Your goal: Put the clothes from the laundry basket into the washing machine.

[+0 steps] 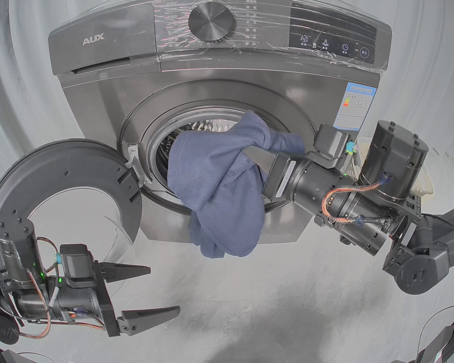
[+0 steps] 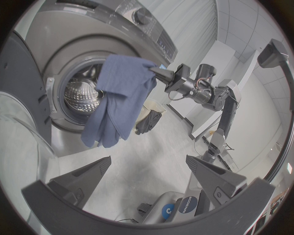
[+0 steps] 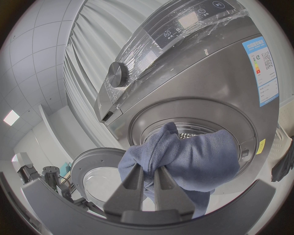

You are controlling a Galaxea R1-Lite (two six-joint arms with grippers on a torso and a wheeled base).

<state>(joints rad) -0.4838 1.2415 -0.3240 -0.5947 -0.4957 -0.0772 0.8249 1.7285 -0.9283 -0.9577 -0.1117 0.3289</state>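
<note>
The right hand (image 1: 250, 152) is clamped on the blue garment (image 1: 217, 189); it hangs across the open mouth of the washing machine (image 1: 189, 94). The left hand (image 1: 165, 289), fingers (image 1: 125, 272) apart, sits low beside the door (image 1: 61, 165).

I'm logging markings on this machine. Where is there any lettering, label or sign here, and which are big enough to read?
Drawer panel of the washing machine: large brand lettering, legible.
Around the dial: print too small to read.
Control panel: icons, captions too small.
Blue label: chart, code square, print too small.
Yellow sticker: unreadable.
</note>
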